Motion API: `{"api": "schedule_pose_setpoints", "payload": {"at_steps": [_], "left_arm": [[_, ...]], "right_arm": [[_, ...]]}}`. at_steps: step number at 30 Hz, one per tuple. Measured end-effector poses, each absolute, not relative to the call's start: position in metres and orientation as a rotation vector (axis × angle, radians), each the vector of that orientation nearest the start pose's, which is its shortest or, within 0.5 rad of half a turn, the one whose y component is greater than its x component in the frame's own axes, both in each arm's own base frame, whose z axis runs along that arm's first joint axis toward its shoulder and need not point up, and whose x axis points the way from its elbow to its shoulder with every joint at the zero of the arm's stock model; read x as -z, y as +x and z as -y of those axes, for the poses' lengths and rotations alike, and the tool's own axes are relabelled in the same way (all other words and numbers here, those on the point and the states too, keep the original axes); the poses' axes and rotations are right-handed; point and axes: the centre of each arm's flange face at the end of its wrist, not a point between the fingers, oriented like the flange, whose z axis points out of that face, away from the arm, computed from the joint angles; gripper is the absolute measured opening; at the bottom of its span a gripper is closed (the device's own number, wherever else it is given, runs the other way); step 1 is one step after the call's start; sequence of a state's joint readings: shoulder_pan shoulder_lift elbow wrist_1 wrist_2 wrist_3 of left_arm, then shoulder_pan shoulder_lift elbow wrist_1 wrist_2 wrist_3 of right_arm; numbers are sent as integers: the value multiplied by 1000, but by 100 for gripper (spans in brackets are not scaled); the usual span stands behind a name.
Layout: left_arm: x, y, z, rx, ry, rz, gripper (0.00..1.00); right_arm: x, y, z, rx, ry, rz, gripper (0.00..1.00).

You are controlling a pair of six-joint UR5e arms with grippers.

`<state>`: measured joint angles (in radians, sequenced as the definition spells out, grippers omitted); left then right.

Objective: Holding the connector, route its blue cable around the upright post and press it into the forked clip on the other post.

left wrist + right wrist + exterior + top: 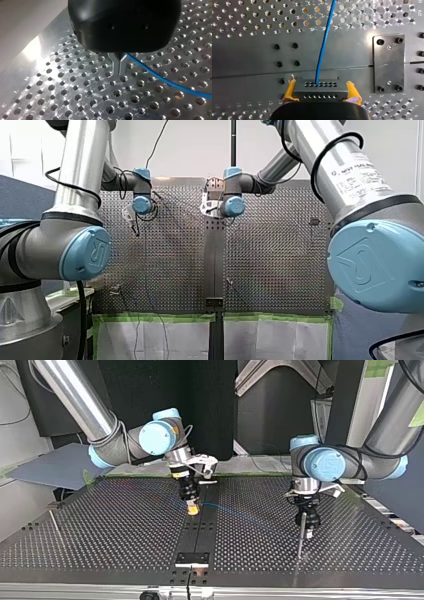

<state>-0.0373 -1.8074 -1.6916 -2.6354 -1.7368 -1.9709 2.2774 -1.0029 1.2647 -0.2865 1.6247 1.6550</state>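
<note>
My right gripper clamps the connector, left of centre in the top view, so the blue cable can be steered (my left gripper, jaws together, seems to pin its far end).

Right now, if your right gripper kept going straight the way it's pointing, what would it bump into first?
Probably the table's dark middle strip. My right gripper points down at it, the connector between its yellow fingers, so the connector would likely touch first.
</note>
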Motion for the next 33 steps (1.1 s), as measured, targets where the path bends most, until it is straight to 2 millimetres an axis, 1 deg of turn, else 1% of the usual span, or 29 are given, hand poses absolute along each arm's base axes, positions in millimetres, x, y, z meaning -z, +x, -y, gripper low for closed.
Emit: {"api": "schedule_pose_setpoints", "payload": {"at_steps": [1, 3, 4, 5, 6, 7, 8, 9, 10, 11, 16, 21, 27, 33], "left_arm": [[-354, 574, 138, 237, -386, -1376, 22], [-354, 574, 139, 228, -376, -1378, 45], [-354, 574, 139, 226, -372, -1379, 45], [-354, 574, 139, 224, -365, -1380, 62], [-354, 574, 140, 222, -354, -1383, 72], [-354, 574, 141, 221, -345, -1385, 72], [-354, 574, 141, 220, -339, -1388, 81], [-354, 574, 141, 216, -335, -1393, 93], [-353, 574, 141, 212, -335, -1397, 93], [-353, 573, 141, 208, -337, -1400, 100], [-351, 571, 139, 193, -366, -1412, 100], [-349, 570, 138, 194, -381, -1420, 100], [-349, 569, 139, 195, -380, -1424, 100], [-349, 569, 140, 196, -379, -1424, 100]], "right_arm": [[-320, 558, 457, -1743, 1638, 899, 0], [-317, 558, 457, -1734, 1646, 902, 0], [-314, 558, 457, -1728, 1653, 905, 0], [-312, 558, 458, -1723, 1658, 907, 0], [-309, 558, 458, -1717, 1663, 909, 0], [-305, 558, 458, -1710, 1671, 912, 0], [-302, 558, 459, -1704, 1677, 915, 0], [-298, 558, 459, -1698, 1683, 918, 0], [-293, 559, 459, -1689, 1692, 922, 0], [-289, 560, 459, -1682, 1699, 924, 0], [-268, 562, 459, -1646, 1723, 941, 0], [-251, 561, 457, -1632, 1730, 952, 0], [-220, 556, 454, -1602, 1758, 967, 0], [-187, 559, 449, -1560, 1802, 977, 0]]}}
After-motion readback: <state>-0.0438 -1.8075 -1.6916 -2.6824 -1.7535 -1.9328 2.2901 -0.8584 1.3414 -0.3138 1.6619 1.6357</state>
